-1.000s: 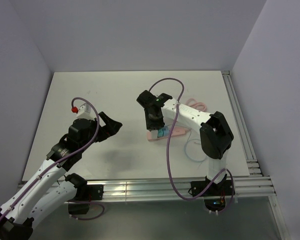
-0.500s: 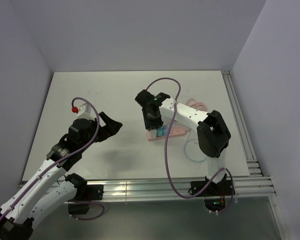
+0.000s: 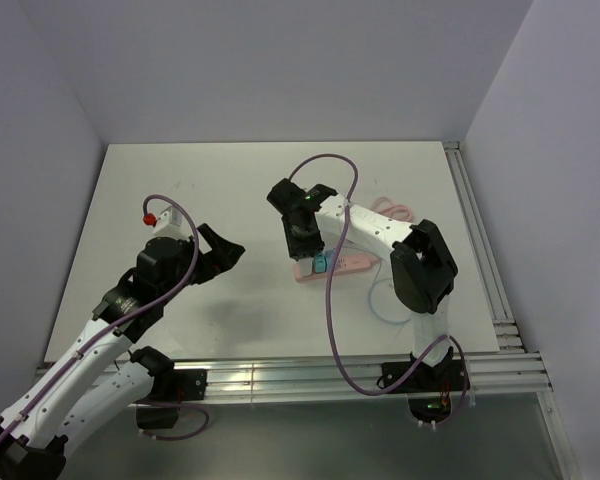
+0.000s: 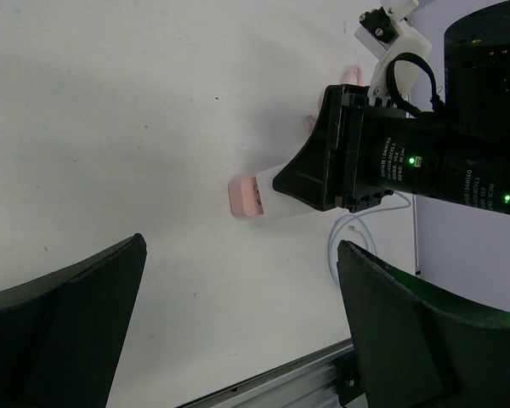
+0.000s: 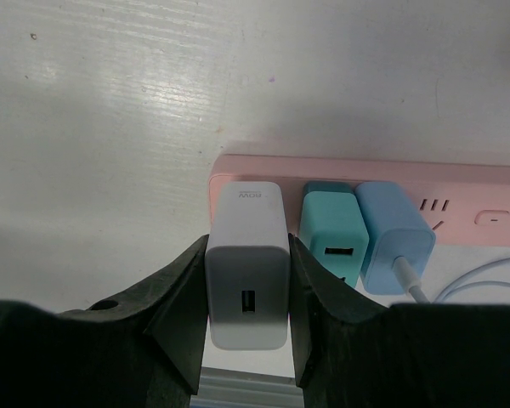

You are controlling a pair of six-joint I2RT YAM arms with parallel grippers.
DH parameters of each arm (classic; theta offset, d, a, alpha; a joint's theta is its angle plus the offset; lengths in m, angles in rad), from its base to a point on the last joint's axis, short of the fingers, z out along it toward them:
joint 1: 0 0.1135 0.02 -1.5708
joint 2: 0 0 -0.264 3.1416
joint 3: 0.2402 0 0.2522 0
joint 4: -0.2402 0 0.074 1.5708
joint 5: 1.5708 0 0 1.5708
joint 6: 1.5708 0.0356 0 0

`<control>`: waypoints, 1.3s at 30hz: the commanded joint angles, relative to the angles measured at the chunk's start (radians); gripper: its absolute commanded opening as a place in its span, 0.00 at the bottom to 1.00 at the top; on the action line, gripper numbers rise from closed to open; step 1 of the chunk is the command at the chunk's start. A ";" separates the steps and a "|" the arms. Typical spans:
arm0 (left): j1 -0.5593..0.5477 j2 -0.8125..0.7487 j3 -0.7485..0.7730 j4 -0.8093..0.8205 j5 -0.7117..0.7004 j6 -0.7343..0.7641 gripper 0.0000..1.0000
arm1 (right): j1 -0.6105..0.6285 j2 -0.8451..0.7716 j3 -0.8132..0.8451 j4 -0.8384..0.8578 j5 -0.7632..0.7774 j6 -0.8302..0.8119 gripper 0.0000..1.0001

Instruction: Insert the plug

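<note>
On the pink power strip (image 5: 459, 183), we see the plug (image 5: 331, 228) standing in the row, between the white block (image 5: 246, 255) and a blue adapter (image 5: 395, 234), just beside both. Our right gripper (image 5: 248, 293) presses its two fingers on the sides of the white block and holds it. Our left gripper (image 4: 242, 314) hangs over the table (image 3: 180, 190) with its jaws wide, well apart from the strip.

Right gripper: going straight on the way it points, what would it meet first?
Probably the pink power strip: the right gripper, shut on the white block, points at its end beside the plug.
</note>
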 commanded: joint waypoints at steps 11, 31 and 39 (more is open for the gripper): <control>0.005 -0.029 0.012 0.009 0.011 0.015 0.99 | -0.007 0.000 -0.018 -0.080 0.111 -0.018 0.00; 0.005 -0.026 0.000 0.031 0.034 0.004 0.99 | -0.004 -0.061 0.001 -0.096 0.123 -0.017 0.00; 0.004 -0.034 -0.008 0.031 0.031 0.000 0.99 | -0.006 -0.048 -0.025 -0.064 0.103 -0.028 0.00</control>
